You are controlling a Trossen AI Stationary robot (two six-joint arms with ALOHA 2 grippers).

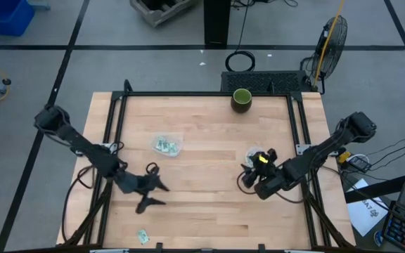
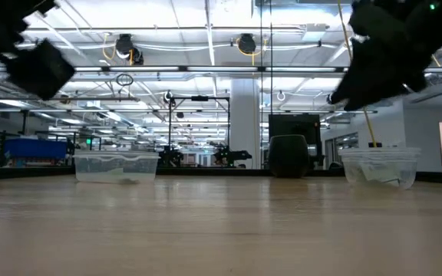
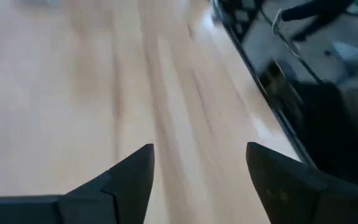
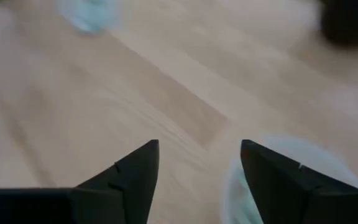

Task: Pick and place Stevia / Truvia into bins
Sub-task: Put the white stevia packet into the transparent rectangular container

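Observation:
The squarish clear bin (image 1: 167, 145) (image 2: 116, 165) sits left of the table's middle with several pale green sachets inside. The round clear bin (image 1: 253, 154) (image 2: 379, 166) (image 4: 291, 180) stands toward the right, partly hidden under my right arm, with something pale inside it. One loose sachet (image 1: 143, 237) lies flat near the table's near edge. My left gripper (image 1: 158, 195) (image 3: 199, 149) hovers open over bare wood between that sachet and the squarish bin. My right gripper (image 1: 250, 171) (image 4: 199, 144) is open just beside the round bin, raised above the table.
A dark green cup (image 1: 241, 99) (image 2: 288, 156) stands at the table's far edge. A black frame rail (image 1: 118, 123) runs along the table's sides. Bare wood (image 1: 209, 204) lies between the two arms.

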